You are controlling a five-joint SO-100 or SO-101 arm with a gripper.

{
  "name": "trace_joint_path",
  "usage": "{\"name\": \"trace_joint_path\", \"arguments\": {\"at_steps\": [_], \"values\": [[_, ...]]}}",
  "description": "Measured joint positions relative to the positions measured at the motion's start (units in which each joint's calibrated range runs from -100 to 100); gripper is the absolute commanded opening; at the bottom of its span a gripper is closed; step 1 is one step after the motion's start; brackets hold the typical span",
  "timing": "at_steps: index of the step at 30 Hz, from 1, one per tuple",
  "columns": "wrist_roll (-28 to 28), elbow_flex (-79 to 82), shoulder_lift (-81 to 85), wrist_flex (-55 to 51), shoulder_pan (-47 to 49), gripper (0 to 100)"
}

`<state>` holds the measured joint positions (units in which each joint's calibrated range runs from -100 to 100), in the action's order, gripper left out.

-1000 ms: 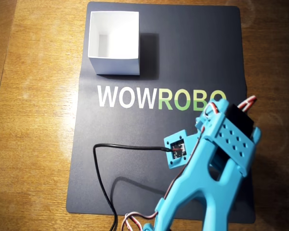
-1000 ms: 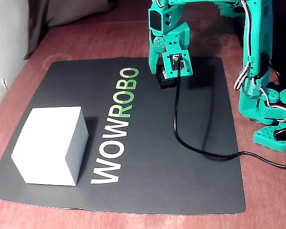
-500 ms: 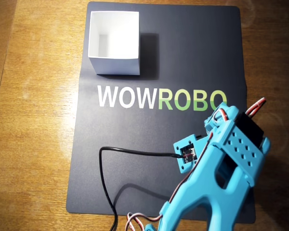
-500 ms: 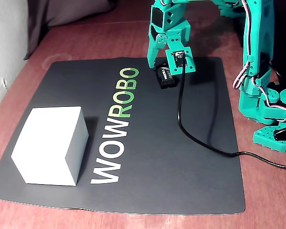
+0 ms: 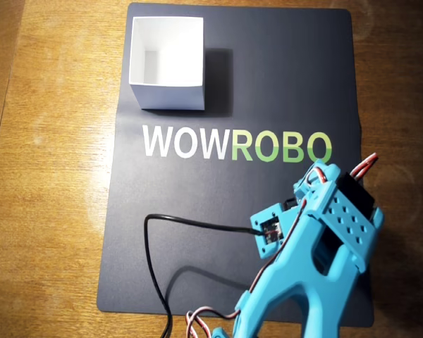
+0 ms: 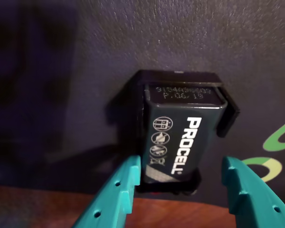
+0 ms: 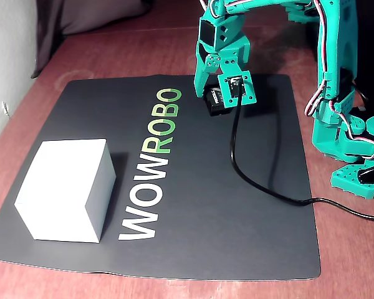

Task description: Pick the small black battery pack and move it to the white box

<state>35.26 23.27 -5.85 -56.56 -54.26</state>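
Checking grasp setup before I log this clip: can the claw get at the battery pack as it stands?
Probably yes. In the wrist view the open claw straddles the near end of the PROCELL battery pack lying on the black mat, with nothing between the fingers and it.

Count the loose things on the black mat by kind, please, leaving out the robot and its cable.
Battery pack: 1
White box: 1
Total: 2, both on the mat.
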Motion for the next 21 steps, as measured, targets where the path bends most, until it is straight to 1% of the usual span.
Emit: {"name": "trace_joint_path", "arguments": {"at_steps": [19,21], "values": [[0.0,3.4,-0.9,0.9,0.0,20],[0.0,3.4,-1.7,1.2,0.0,18]]}}
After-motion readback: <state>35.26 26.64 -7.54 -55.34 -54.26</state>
